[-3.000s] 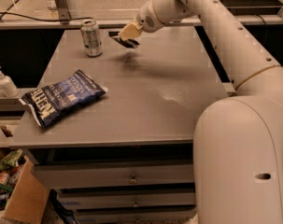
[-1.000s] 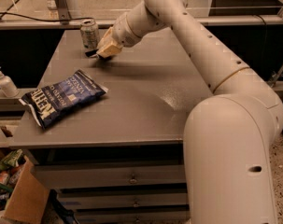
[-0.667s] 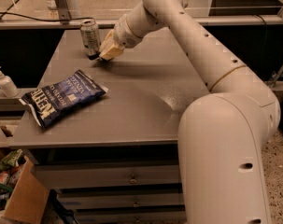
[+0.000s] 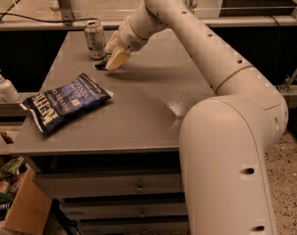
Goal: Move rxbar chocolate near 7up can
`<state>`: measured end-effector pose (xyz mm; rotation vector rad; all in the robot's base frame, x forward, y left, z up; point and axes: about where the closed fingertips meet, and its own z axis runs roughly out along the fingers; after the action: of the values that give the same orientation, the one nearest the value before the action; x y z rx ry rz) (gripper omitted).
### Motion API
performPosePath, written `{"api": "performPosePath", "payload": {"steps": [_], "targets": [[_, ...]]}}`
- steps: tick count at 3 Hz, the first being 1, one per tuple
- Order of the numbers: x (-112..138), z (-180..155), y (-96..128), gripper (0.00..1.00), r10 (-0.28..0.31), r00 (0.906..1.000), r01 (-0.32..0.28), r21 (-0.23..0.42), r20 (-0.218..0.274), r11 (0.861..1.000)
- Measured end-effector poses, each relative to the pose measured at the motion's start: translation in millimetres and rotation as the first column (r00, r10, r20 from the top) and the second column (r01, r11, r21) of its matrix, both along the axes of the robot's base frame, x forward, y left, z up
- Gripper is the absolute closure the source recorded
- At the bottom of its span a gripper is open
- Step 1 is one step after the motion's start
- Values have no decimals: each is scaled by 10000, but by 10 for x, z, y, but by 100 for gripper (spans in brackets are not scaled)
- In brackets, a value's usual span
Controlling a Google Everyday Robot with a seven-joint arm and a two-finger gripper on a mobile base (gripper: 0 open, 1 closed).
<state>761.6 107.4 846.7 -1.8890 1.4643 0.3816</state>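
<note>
The 7up can (image 4: 94,38), silvery-grey and green, stands upright at the far left of the grey table (image 4: 138,116). My gripper (image 4: 110,58) is just right of the can, low over the table top. It is opening to let go of the rxbar chocolate (image 4: 101,65). The bar's black end sticks out to the left below the tan fingers (image 4: 117,59), at or just above the table surface. It lies about a finger's width in front of the can's base. The rest of the bar is hidden by the fingers.
A large dark blue chip bag (image 4: 64,102) lies on the table's front left. A white pump bottle (image 4: 5,86) stands on a ledge left of the table. A cardboard box (image 4: 20,209) with items sits on the floor at the lower left. My arm spans the table's right side.
The gripper carried the bar from mid-air right of the can down and left to the table beside the can. Over the last second it has barely moved.
</note>
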Motion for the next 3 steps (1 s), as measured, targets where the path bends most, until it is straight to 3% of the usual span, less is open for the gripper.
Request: {"api": "performPosePath", "payload": {"steps": [1, 2, 3], "targets": [[7, -6, 14, 0, -83, 10000, 82, -197, -16, 9998], [21, 51, -7, 0, -226, 9997, 227, -206, 28, 9995], [91, 160, -249, 0, -797, 9968, 797, -101, -7, 9968]]}}
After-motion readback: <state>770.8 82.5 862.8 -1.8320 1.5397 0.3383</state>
